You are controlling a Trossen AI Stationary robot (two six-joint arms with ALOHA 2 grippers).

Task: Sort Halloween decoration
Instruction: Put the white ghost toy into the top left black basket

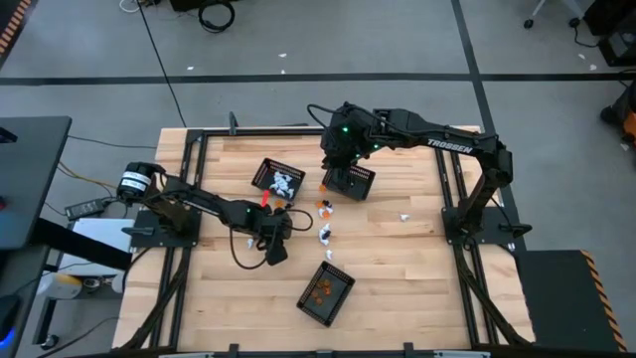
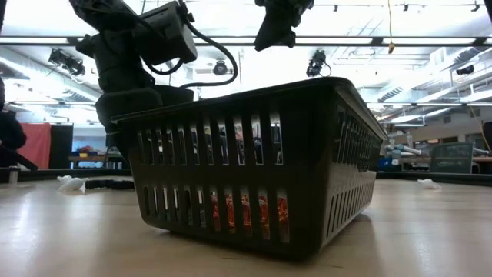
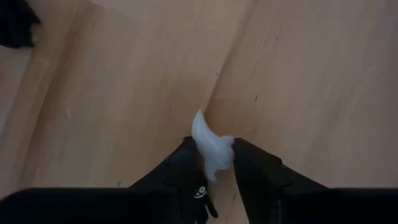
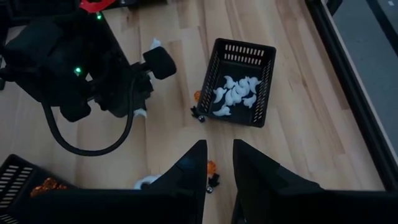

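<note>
The left gripper (image 1: 277,237) sits low over the bench (image 1: 397,288), its jaws narrowed around a small white ghost (image 3: 210,149) that stands between them; whether it is clamped firmly I cannot tell. The trinket looks light, stiff and smooth, likely slippery, best pinched across its thicker body rather than the thin tip. To its right loose trinkets (image 1: 324,221) lie on the wood between three baskets: one with white ghosts (image 1: 278,178), one with orange pieces (image 1: 326,293), and a third (image 1: 352,182) beneath the right gripper (image 1: 336,151), whose jaws stand slightly apart with nothing seen between them. The bench is pale, smooth planks; beyond is an open workshop with ceiling lights.
</note>
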